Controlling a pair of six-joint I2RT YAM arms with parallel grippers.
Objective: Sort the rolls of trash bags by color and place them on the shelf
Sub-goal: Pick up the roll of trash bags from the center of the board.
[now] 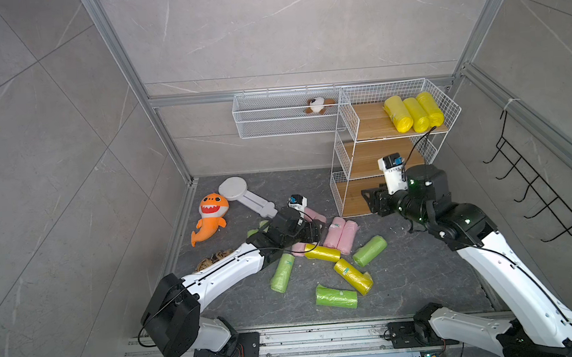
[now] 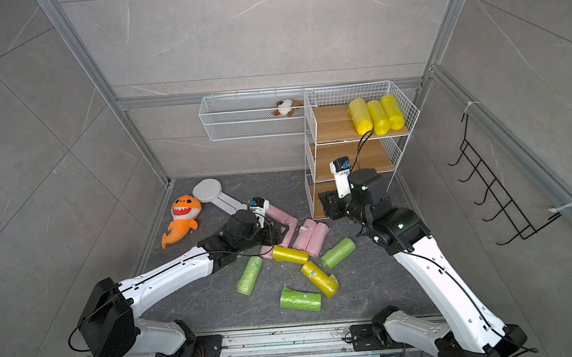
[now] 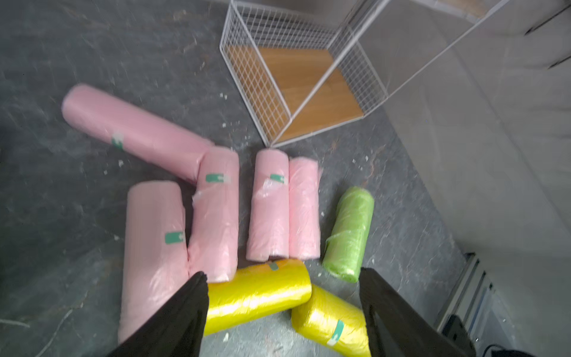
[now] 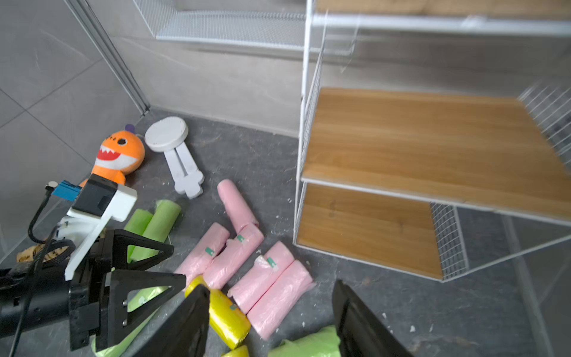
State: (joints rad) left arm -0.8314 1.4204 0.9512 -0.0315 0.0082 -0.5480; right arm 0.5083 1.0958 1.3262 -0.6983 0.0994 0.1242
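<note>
Three yellow rolls [image 1: 414,112] lie on the top board of the shelf [image 1: 373,121]; its middle board [image 4: 417,139] and bottom board are bare. Several pink rolls [image 3: 216,210] lie on the floor beside the shelf's foot. In front of them are two yellow rolls [image 3: 256,296] [image 1: 353,276] and green rolls [image 1: 369,251] [image 1: 282,272] [image 1: 336,297]. Two more green rolls [image 4: 157,225] lie behind my left arm. My left gripper [image 3: 282,273] hangs open over the pink and yellow rolls, holding nothing. My right gripper [image 1: 368,197] is open and empty in front of the shelf's lower tiers.
An orange shark plush [image 1: 210,217] and a white round-headed object [image 1: 244,196] lie at the back left of the floor. A long white wire basket [image 1: 283,117] on the back wall holds a small plush [image 1: 319,105]. A black hook rack [image 1: 537,196] hangs on the right wall.
</note>
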